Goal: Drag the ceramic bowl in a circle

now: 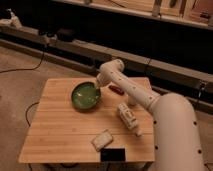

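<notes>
Gripping the ceramic bowl (85,96) at its right rim, hand (98,89) clamped, near the table's back edge.

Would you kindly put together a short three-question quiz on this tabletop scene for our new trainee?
1. True or false: the gripper sits at the right rim of the ceramic bowl.
2. Which lies nearest the table's front edge? A) the black card B) the red item C) the bowl
3. Fill in: the bowl's colour is ____.

Key: 1 true; 2 A; 3 green.
</notes>
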Robot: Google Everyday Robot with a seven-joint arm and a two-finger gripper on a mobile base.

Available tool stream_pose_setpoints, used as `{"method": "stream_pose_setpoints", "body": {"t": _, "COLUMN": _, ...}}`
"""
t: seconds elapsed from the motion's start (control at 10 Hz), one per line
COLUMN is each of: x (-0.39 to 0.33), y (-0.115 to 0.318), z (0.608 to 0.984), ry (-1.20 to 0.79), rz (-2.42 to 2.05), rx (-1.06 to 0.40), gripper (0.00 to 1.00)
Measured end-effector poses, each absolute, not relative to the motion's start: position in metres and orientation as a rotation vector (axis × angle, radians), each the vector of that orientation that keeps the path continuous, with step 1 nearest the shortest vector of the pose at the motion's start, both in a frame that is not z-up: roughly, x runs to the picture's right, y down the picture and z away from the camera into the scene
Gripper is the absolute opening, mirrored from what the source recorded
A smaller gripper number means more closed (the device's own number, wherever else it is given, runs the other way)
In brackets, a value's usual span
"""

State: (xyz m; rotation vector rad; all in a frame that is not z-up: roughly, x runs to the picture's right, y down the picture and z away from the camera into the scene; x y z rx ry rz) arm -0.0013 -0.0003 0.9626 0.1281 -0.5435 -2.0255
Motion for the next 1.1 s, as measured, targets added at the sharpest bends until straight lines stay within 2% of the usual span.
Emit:
{"method": "stream_pose_setpoints", "body": {"t": 0.3, "x": 0.032, "y": 0.071, "z": 0.931, "ry": -0.551, "rz": -2.024, "rx": 0.071, "gripper": 0.00}}
{"method": "stream_pose_setpoints", "body": {"t": 0.6, "x": 0.001, "y": 0.132, "z": 0.883, "ry": -0.596, "rz": -2.106, "rx": 0.111, "gripper": 0.00}}
{"method": "stream_pose_setpoints", "body": {"t": 0.8, "x": -0.044, "y": 0.143, "z": 0.860, "ry": -0.624, "rz": -2.171, "rx": 0.194, "gripper": 0.00}}
{"method": "stream_pose_setpoints", "body": {"t": 1.1, "x": -0.136, "y": 0.120, "z": 0.842, "ry": -0.654, "rz": -2.274, "rx": 0.358, "gripper": 0.00}}
